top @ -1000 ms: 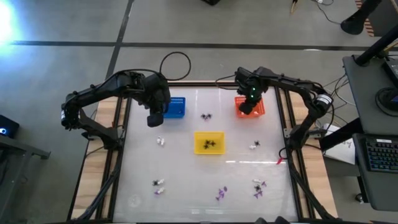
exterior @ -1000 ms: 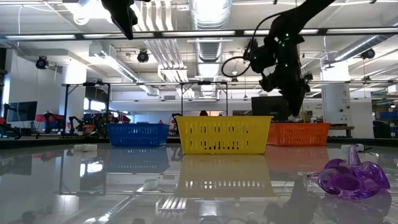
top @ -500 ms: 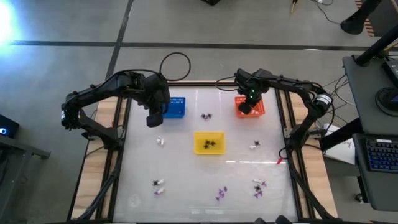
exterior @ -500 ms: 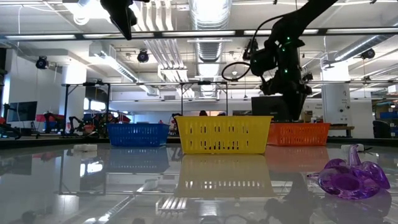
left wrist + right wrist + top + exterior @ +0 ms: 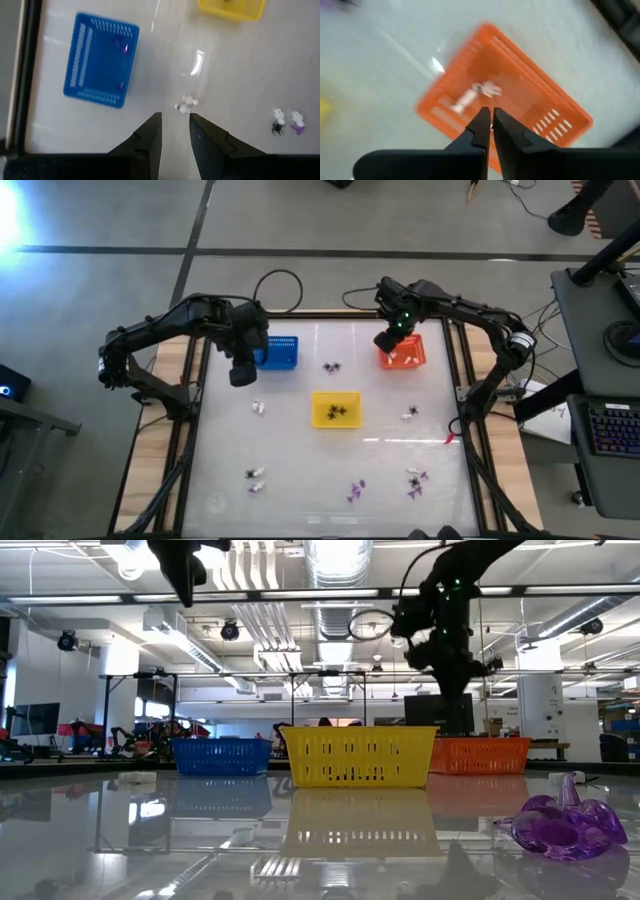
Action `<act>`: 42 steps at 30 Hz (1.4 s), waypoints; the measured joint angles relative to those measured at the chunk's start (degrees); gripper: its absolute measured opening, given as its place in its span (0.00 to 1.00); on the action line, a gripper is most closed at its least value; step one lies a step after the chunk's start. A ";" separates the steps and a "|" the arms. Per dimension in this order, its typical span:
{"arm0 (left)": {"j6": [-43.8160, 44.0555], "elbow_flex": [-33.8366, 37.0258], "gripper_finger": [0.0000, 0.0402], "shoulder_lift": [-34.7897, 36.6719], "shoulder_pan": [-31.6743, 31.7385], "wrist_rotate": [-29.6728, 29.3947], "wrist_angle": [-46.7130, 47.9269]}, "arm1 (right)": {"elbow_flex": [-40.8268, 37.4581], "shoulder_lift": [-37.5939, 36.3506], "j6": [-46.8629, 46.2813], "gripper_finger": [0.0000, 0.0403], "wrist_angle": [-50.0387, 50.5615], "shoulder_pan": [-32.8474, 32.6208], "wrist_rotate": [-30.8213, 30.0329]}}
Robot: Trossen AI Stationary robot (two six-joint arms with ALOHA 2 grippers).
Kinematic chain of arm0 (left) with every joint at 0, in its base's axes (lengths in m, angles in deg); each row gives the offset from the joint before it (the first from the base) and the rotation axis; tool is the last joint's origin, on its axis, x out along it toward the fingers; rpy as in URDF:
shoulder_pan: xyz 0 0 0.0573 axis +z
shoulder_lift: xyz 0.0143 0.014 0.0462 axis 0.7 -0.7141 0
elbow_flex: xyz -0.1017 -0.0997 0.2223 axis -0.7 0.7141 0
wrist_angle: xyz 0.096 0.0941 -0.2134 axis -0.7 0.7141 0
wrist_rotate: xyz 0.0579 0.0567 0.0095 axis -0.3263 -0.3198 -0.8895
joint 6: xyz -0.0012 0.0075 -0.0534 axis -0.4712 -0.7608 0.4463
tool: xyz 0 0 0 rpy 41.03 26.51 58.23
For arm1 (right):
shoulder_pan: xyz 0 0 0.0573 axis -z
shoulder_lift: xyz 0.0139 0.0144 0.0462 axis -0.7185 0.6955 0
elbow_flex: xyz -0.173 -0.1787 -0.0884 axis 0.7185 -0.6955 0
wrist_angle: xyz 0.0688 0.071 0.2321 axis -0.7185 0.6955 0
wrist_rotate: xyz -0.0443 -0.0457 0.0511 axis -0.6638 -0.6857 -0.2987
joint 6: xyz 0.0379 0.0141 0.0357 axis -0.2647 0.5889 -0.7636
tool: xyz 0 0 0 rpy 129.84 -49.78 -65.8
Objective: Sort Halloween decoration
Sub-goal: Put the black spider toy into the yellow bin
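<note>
The Halloween decoration lies scattered on the white table: a black trinket (image 5: 331,367), white ones (image 5: 258,407) (image 5: 408,414), and purple ones (image 5: 355,492) near the front; one purple piece (image 5: 565,825) looms large in the low view. My left gripper (image 5: 240,372) (image 5: 174,125) hangs open, high above the table just in front of the blue basket (image 5: 281,352), with a white trinket (image 5: 186,103) below it. My right gripper (image 5: 388,340) (image 5: 491,117) is shut with nothing in it, above the orange basket (image 5: 408,352), which holds white trinkets (image 5: 482,90).
A yellow basket (image 5: 335,408) with black trinkets stands mid-table. The blue basket (image 5: 100,60) holds purple pieces. More trinkets lie at the front left (image 5: 255,478) and front right (image 5: 415,480). Dark frame rails run along both table sides.
My right gripper has risen above the orange basket and drifted a little toward its far left corner, staying shut, so the white trinkets inside now show. My left gripper has tipped slightly toward the table's left edge, shifting a little that way.
</note>
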 joint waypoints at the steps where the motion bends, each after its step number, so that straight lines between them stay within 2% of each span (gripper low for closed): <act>1: 0.54 0.00 0.20 0.00 0.00 0.01 0.77 | 1.03 -0.16 0.02 0.03 -0.02 -0.22 0.66; 9: 1.81 4.24 0.21 0.13 -0.83 3.09 2.19 | 8.83 -0.28 0.38 0.03 0.14 -2.43 0.96; 13: 2.78 9.47 0.25 0.15 -1.43 7.06 2.16 | 11.39 -0.28 0.45 0.03 0.47 -2.81 0.54; 18: 3.28 17.02 0.31 0.69 -2.09 7.08 1.65 | 14.16 -0.34 0.05 0.03 2.34 -2.77 0.49; 22: 5.96 23.96 0.32 1.52 -3.33 7.18 0.36 | 16.26 -0.48 -2.20 0.03 3.90 -3.14 0.43; 30: 13.34 36.09 0.32 6.06 -8.83 15.00 -13.73 | 19.49 -0.54 -5.62 0.03 7.06 -5.83 0.43; 37: 22.13 40.66 0.32 9.47 -16.80 15.22 -20.17 | 19.86 -0.57 -10.67 0.03 7.79 -9.45 0.45; 42: 28.37 43.07 0.32 10.62 -23.53 13.72 -28.14 | 19.83 -0.65 -13.73 0.03 8.18 -12.82 0.47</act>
